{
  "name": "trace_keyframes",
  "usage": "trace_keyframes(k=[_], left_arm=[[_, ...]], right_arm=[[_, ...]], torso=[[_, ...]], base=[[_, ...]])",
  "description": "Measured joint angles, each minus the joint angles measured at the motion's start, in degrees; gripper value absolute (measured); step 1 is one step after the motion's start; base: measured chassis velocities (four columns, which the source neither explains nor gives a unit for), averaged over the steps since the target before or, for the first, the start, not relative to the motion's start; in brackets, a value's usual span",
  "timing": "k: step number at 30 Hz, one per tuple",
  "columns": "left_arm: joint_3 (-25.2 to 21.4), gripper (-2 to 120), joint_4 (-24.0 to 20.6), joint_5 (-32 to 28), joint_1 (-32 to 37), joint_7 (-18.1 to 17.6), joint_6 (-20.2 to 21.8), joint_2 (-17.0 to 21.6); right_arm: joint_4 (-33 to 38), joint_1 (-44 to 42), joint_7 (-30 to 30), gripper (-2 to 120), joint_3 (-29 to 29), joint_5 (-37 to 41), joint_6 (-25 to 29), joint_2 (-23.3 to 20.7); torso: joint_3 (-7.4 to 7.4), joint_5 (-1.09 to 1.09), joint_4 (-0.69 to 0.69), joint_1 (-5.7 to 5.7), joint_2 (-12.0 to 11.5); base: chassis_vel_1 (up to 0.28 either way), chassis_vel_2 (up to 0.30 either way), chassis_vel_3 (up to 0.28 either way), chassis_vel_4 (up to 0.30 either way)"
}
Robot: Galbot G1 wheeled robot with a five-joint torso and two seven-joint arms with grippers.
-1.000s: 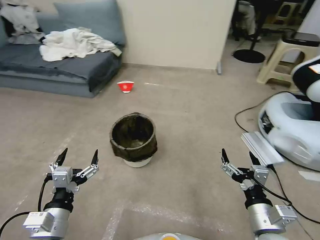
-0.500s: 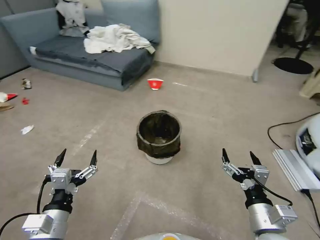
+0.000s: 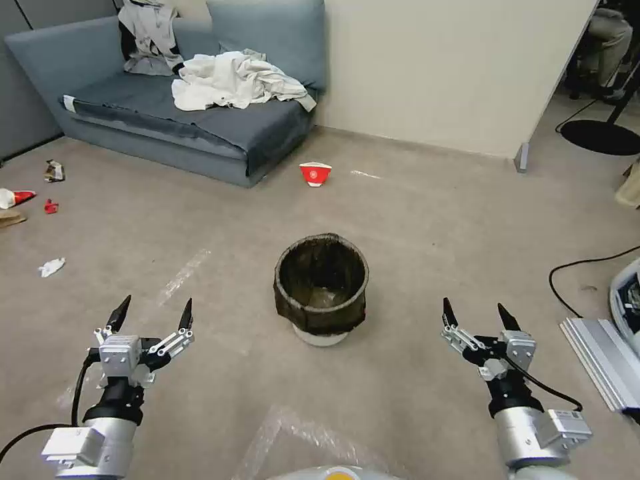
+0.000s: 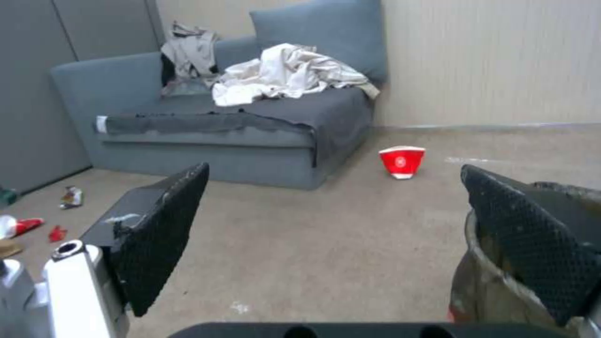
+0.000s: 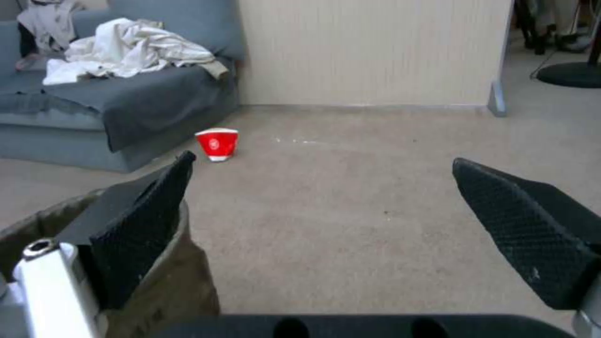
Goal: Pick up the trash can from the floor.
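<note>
Dark-bagged white bin (image 3: 321, 287) seen upright on floor (image 3: 413, 227) in head view, centred between left gripper (image 3: 152, 313) and right gripper (image 3: 477, 315), both spread wide, empty. Whole scene shifted since earlier: base turned, bin now squared up. Left wrist: bin (image 4: 501, 291) close. Right wrist: bin (image 5: 181, 277) beside finger. Reach not begun.

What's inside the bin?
The bin on the floor shows its dark bag lining and a pale patch at the bottom. The near inner wall is hidden by the rim; contents unclear.
</note>
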Motion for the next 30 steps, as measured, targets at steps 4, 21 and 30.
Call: trace_keyframes(k=[4,21,30], left_arm=[[0.1,100,0.0,-0.1,0.0,0.0,0.4,0.0],[0.4,100,0.5,-2.7,-2.7,0.0,3.7,2.0],[3.2,100,0.5,-12.0,-11.3,-3.6,15.7,9.9]], right_arm=[[-0.3,0.0,0.0,100,-0.1,-0.3,0.0,0.0],[-1.7,1.5,0.2,100,-1.1,-0.9,-0.5,-0.9],[-3.4,2.2,2.8,100,-1.7,1.6,-0.2,-4.1]], torso=[[0.0,0.01,0.01,0.0,0.0],[0.0,0.01,0.02,0.0,0.0],[-0.01,0.01,0.0,0.0,0.0]], base=[[-0.097,0.094,0.104,-0.101],[-0.076,0.082,0.076,-0.08],[-0.025,0.01,0.015,-0.013]])
